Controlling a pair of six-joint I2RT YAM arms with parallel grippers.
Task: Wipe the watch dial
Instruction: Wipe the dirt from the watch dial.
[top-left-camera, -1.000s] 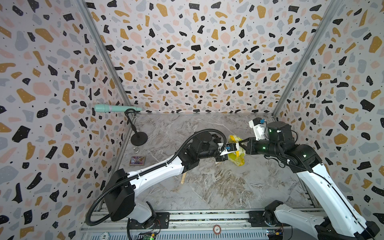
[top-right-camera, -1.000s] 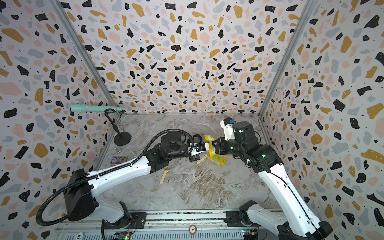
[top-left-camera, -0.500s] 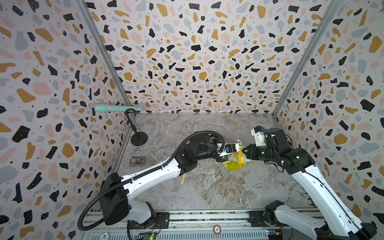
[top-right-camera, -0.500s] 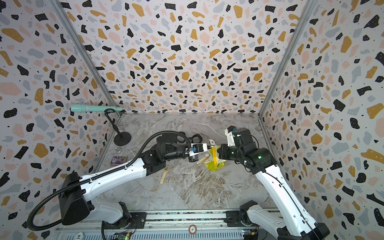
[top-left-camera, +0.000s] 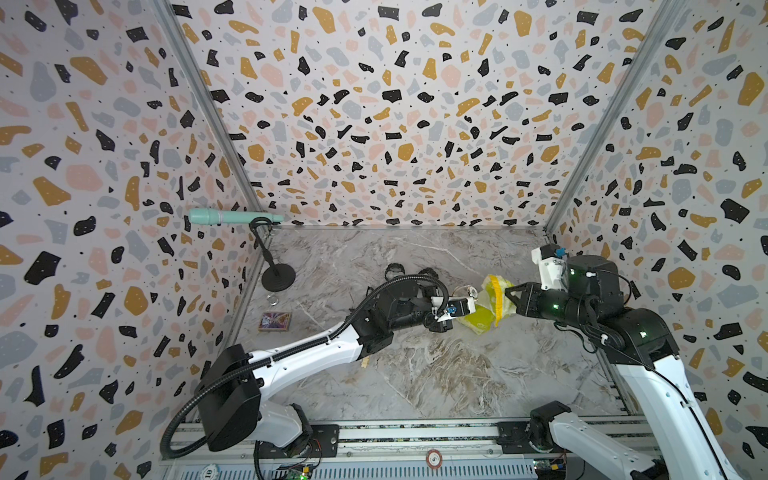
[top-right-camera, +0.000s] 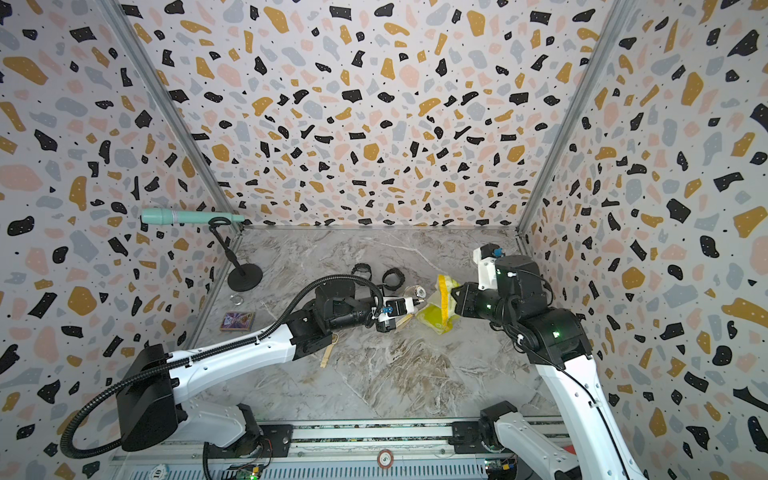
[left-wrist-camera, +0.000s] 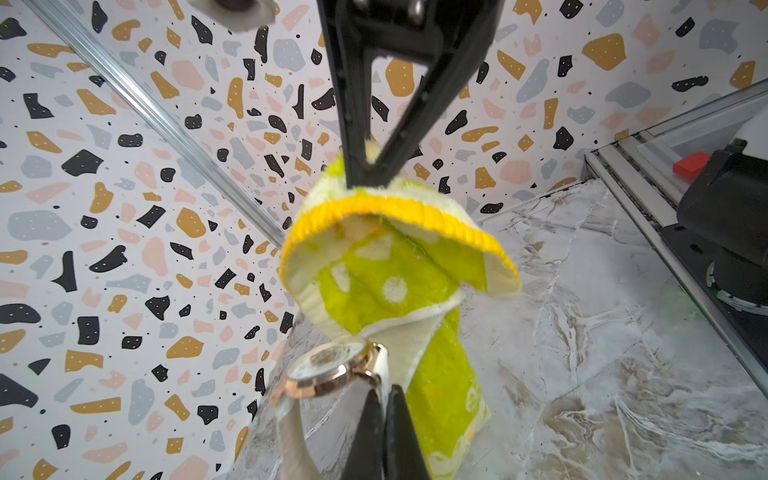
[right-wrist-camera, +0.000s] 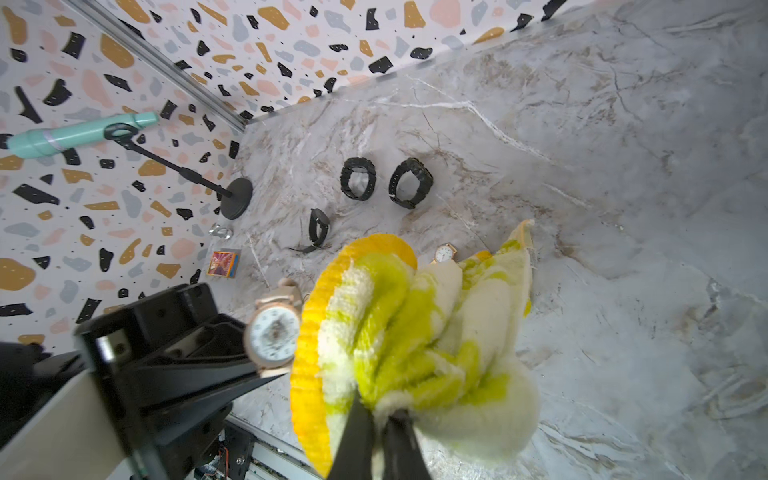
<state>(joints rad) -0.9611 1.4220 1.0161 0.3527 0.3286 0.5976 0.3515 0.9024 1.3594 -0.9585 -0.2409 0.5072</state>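
Pinching one gold watch (right-wrist-camera: 272, 332), left gripper (left-wrist-camera: 385, 395) faces right gripper (right-wrist-camera: 380, 409) clamping one cloth (right-wrist-camera: 415, 332); three black wristbands (right-wrist-camera: 358, 178), another watch (right-wrist-camera: 444, 253) beyond.

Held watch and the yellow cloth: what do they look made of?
On the watch, the case looks like polished rose-gold metal, judging by its shine. The cloth looks like terry or microfibre: matte fluffy pile, stitched yellow hem.
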